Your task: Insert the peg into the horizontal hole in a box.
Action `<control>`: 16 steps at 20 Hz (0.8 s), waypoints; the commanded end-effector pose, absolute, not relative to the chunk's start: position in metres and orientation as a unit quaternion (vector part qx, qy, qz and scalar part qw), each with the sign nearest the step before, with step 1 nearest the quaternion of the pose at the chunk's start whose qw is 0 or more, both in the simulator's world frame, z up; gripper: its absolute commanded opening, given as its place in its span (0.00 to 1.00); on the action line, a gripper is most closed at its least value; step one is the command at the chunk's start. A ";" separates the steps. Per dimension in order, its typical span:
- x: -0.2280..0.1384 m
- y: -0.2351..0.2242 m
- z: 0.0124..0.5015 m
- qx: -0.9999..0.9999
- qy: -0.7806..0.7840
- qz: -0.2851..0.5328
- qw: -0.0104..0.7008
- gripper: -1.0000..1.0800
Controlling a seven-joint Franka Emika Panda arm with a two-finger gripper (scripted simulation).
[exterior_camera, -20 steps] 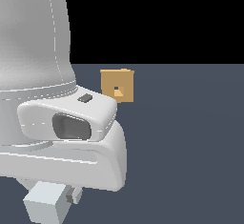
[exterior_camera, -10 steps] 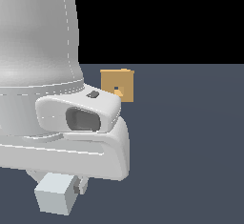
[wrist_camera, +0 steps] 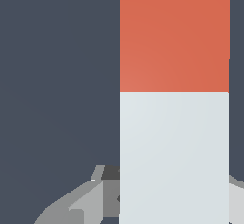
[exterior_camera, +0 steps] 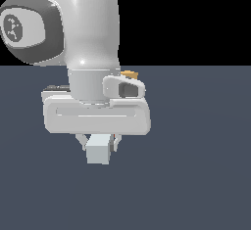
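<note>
My gripper (exterior_camera: 98, 145) is shut on the peg (exterior_camera: 98, 149), whose pale square end faces the exterior view just above the dark floor. The wrist view fills with the peg (wrist_camera: 174, 123): a pale grey-white length near the gripper (wrist_camera: 174, 204) and an orange-red end beyond it. One grey finger (wrist_camera: 88, 199) shows beside the pale part. Only a tan sliver of the box (exterior_camera: 128, 72) peeks out above the hand, farther back. The hole is hidden behind the hand.
The white arm and its wide hand (exterior_camera: 95, 114) block the middle of the exterior view. Dark grey floor (exterior_camera: 196, 175) spreads all around, with black background above it.
The hand has turned and shifted toward the exterior view's right, now covering most of the box and its hole. The peg stays in the grip.
</note>
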State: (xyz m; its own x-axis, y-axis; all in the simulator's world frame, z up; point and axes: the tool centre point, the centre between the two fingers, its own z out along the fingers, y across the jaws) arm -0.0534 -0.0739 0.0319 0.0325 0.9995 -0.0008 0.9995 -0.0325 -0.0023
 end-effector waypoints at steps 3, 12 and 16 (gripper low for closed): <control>-0.030 -0.007 0.041 -0.695 -0.719 0.000 -0.001 0.00; 0.000 0.111 0.054 -0.654 -0.756 0.000 0.000 0.00; 0.006 0.139 0.057 -0.644 -0.765 0.000 0.000 0.00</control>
